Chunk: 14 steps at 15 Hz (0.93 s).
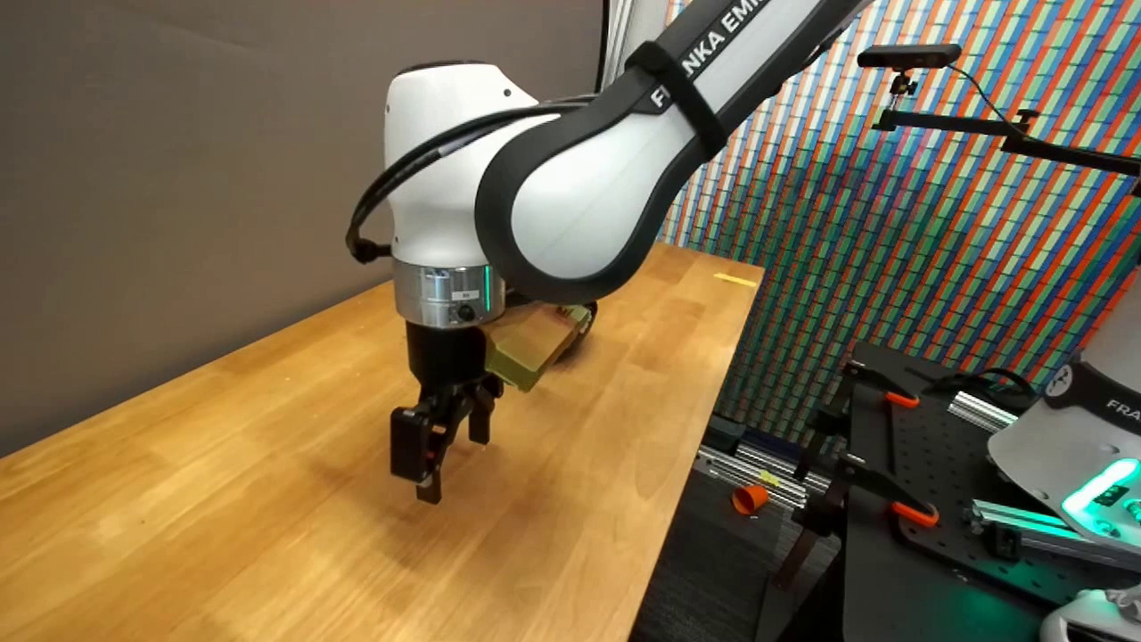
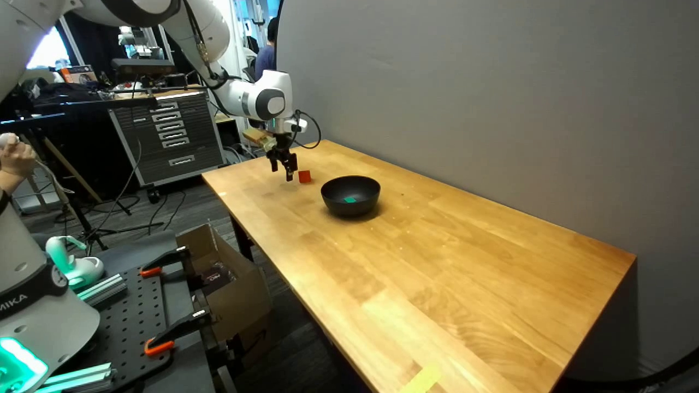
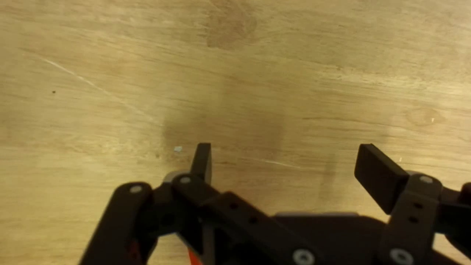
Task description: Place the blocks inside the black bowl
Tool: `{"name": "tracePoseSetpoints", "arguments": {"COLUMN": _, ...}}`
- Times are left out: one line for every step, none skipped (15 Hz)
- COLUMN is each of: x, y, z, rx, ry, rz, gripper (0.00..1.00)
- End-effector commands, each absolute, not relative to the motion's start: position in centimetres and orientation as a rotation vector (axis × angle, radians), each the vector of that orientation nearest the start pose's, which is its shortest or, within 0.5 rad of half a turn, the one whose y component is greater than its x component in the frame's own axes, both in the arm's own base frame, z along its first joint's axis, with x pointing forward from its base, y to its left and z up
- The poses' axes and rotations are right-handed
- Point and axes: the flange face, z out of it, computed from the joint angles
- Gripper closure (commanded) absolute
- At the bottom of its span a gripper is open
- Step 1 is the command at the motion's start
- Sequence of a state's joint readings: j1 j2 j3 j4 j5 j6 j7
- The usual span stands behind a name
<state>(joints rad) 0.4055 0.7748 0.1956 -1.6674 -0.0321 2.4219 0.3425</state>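
Behind the honey-brown wooden bench (image 2: 464,256) rises a plain grey backdrop (image 2: 491,125); my black two-fingered tool (image 3: 285,158), spread wide and empty, hangs near a small red cube-shaped block (image 2: 304,176) on the bench, while a small green block (image 2: 349,200) lies inside the round matte-black bowl (image 2: 354,210)

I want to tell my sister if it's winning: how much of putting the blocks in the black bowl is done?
Looks about halfway. Done: the green block shows inside the black bowl. In hand: nothing; the gripper is open, with the wooden table showing between its fingers. Left: the red block sits on the table outside the bowl, so it needs picking up and dropping in.
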Motion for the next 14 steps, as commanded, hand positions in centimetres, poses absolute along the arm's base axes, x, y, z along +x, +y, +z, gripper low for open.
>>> {"name": "tracePoseSetpoints", "arguments": {"x": 58.8, "y": 39.0, "z": 15.1, "rx": -3.032, "ry": -0.416, "rz": 0.019, "gripper": 0.0}}
{"name": "tracePoseSetpoints", "arguments": {"x": 59.2, "y": 39.3, "z": 15.1, "rx": -3.041, "ry": -0.431, "rz": 0.0, "gripper": 0.0}}
{"name": "tracePoseSetpoints", "arguments": {"x": 59.5, "y": 39.7, "z": 15.0, "rx": -3.046, "ry": -0.443, "rz": -0.02, "gripper": 0.0}}
{"name": "tracePoseSetpoints", "arguments": {"x": 59.9, "y": 39.7, "z": 15.0, "rx": -3.063, "ry": -0.465, "rz": -0.039, "gripper": 0.0}}
{"name": "tracePoseSetpoints", "arguments": {"x": 60.2, "y": 39.9, "z": 15.2, "rx": -3.074, "ry": -0.481, "rz": -0.06, "gripper": 0.0}}
{"name": "tracePoseSetpoints", "arguments": {"x": 60.7, "y": 39.7, "z": 15.3, "rx": -3.085, "ry": -0.49, "rz": -0.074, "gripper": 0.0}}
{"name": "tracePoseSetpoints", "arguments": {"x": 61.0, "y": 39.7, "z": 15.4, "rx": -3.093, "ry": -0.501, "rz": -0.09, "gripper": 0.0}}
{"name": "tracePoseSetpoints", "arguments": {"x": 61.3, "y": 39.4, "z": 15.4, "rx": -3.101, "ry": -0.506, "rz": -0.101, "gripper": 0.25}}
{"name": "tracePoseSetpoints", "arguments": {"x": 61.5, "y": 39.1, "z": 15.4, "rx": -3.113, "ry": -0.519, "rz": -0.104, "gripper": 0.27}}
{"name": "tracePoseSetpoints", "arguments": {"x": 61.7, "y": 38.6, "z": 15.2, "rx": -3.123, "ry": -0.519, "rz": -0.108, "gripper": 0.34}}
{"name": "tracePoseSetpoints", "arguments": {"x": 61.9, "y": 38.3, "z": 15.1, "rx": -3.13, "ry": -0.521, "rz": -0.113, "gripper": 0.44}}
{"name": "tracePoseSetpoints", "arguments": {"x": 62.1, "y": 38.0, "z": 14.9, "rx": -3.139, "ry": -0.523, "rz": -0.115, "gripper": 0.51}}
{"name": "tracePoseSetpoints", "arguments": {"x": 62.2, "y": 37.8, "z": 14.8, "rx": -3.146, "ry": -0.527, "rz": -0.118, "gripper": 0.58}}
{"name": "tracePoseSetpoints", "arguments": {"x": 62.2, "y": 37.6, "z": 14.5, "rx": -3.155, "ry": -0.534, "rz": -0.118, "gripper": 0.67}}
